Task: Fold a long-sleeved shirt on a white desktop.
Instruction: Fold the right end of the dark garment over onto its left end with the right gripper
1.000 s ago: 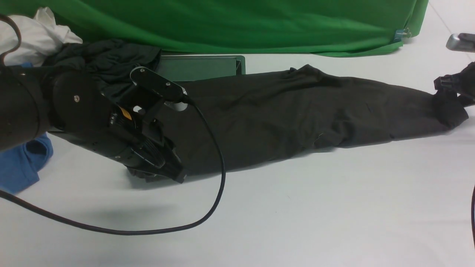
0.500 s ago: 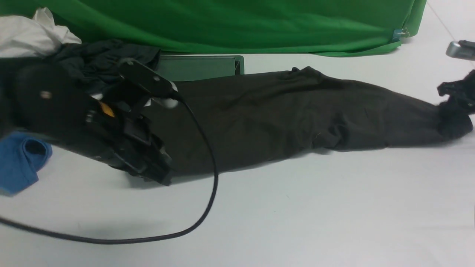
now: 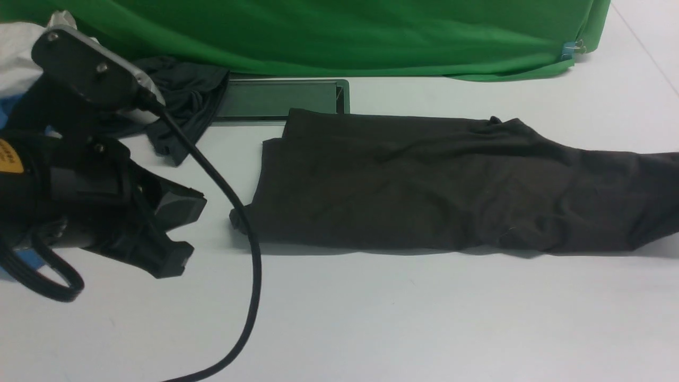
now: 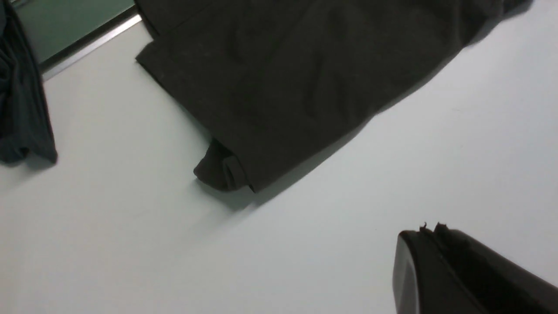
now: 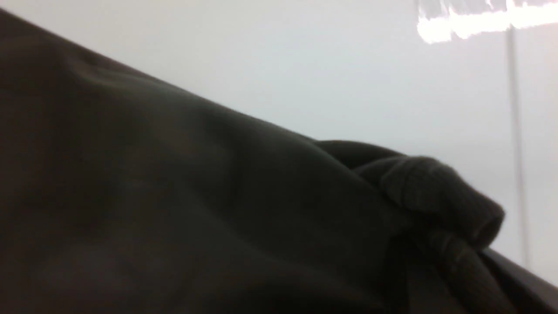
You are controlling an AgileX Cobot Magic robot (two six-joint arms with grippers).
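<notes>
The very dark brownish-black knit long-sleeved shirt (image 3: pixel 435 185) lies folded mid-frame on the smooth white desktop (image 3: pixel 424 318) — left gripper (image 3: pixel 177 231) lower left, jaws together; right gripper unseen, gripping the shirt.

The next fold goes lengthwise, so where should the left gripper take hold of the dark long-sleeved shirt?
Probably the near corner of the long-sleeved shirt's left end, where a small roll of fabric sticks out past the straight edge. Come in low over the bare white desktop from the left gripper's side; that raised lump should be easier to pinch than the flat edge.
</notes>
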